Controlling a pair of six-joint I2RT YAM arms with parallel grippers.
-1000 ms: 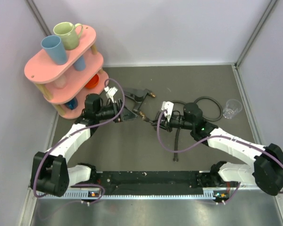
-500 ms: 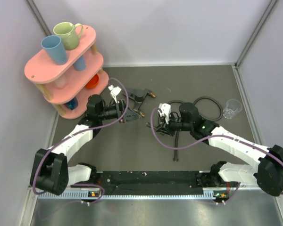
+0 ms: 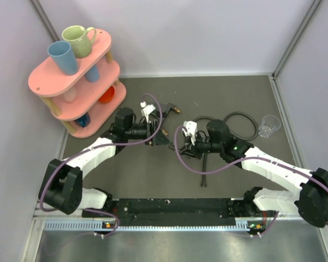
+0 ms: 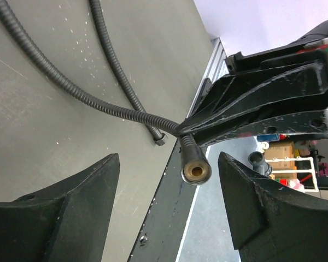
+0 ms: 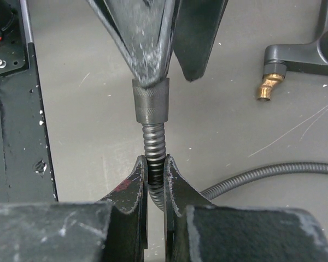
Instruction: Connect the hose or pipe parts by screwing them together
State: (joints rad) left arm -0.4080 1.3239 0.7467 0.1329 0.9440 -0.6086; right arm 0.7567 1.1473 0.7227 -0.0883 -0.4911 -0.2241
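Note:
The hose (image 3: 241, 115) is a long dark ribbed line looping at the right, its far end (image 3: 204, 184) lying near the front. My right gripper (image 5: 154, 168) is shut on the hose (image 5: 153, 143) just behind its knurled end nut (image 5: 150, 101). My left gripper (image 4: 169, 159) is open, and the hose end (image 4: 196, 170) with its brass bore hangs between the fingers without touching them. In the top view the left gripper (image 3: 165, 138) meets the right gripper (image 3: 181, 146) at mid-table. The forked fitting (image 3: 164, 108) lies just behind them; its brass end (image 5: 268, 87) shows in the right wrist view.
A pink three-tier shelf (image 3: 41, 82) with cups stands at the back left. A clear plastic cup (image 3: 269, 125) sits at the right, next to the hose loop. A black rail (image 3: 175, 206) runs along the front edge. Walls close in both sides.
My left gripper has swung right, away from beside the fitting, until its open fingers straddle the hose end. The right gripper shifted slightly left with the hose, then held still.

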